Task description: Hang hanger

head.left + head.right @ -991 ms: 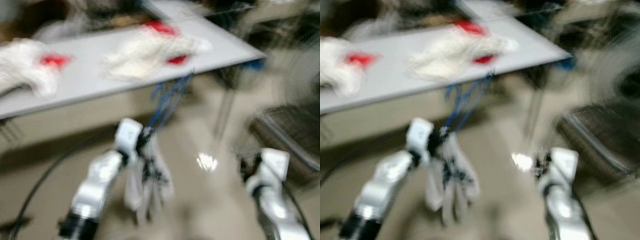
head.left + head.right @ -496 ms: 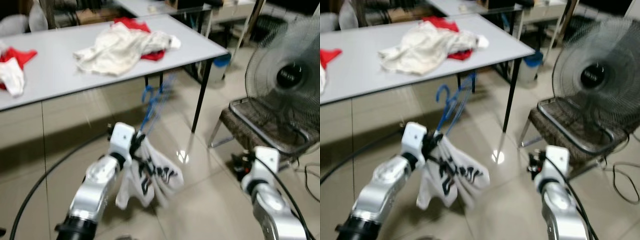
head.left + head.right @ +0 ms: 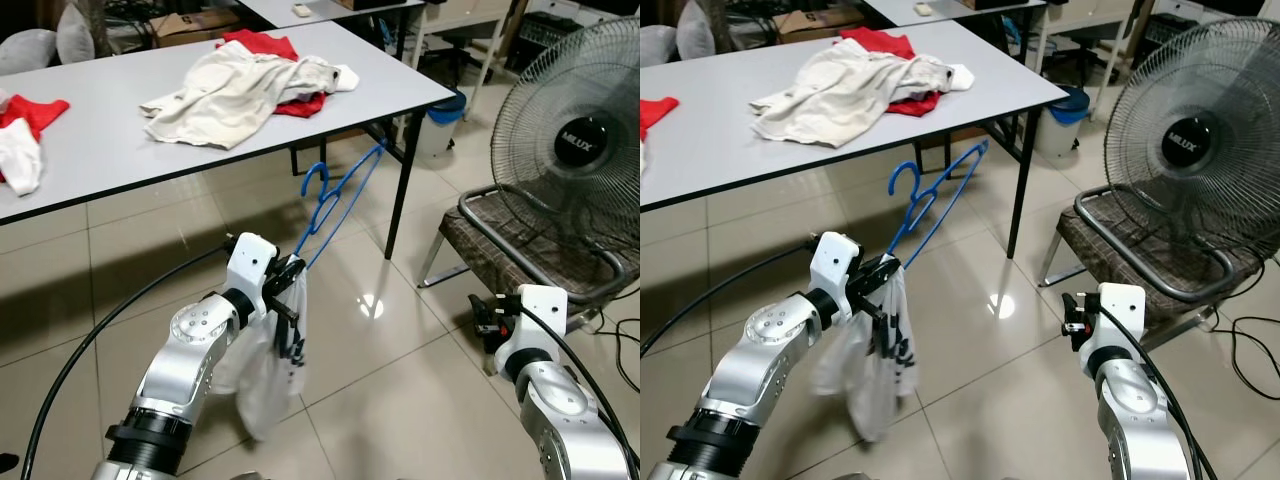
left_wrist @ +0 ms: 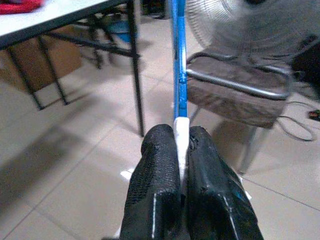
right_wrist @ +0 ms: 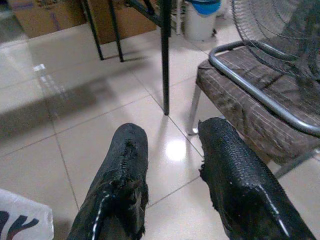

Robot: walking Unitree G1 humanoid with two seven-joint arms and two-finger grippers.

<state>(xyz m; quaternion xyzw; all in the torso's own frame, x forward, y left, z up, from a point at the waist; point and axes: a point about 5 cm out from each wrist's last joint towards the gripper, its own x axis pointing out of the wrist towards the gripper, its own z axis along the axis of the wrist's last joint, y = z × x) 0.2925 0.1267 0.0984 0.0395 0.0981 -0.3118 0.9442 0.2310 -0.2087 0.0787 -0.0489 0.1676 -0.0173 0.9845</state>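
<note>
Since half a second ago the white garment (image 3: pixel 268 375) has swung in and now hangs straight down under the left gripper (image 3: pixel 287 280), no longer billowing toward the fan. That gripper is clenched on the blue hanger (image 3: pixel 335 197) where the cloth wraps its bar; in the left wrist view the two fingers (image 4: pixel 155 185) pinch the white-covered bar between them. The hanger slants up from the gripper, its hook near the worktop (image 3: pixel 120 150) edge but apart from it. On the worktop lie a cream garment (image 3: pixel 235 88) over red cloth (image 3: pixel 262 44). Further right, a fan (image 3: pixel 575 140) stands above a chair (image 3: pixel 525 250). A blue-lined bin (image 3: pixel 440 125) sits behind the worktop leg; its contents cannot be made out. The right gripper (image 5: pixel 172 185) hangs low over the floor tiles, fingers spread, grasping nothing.
</note>
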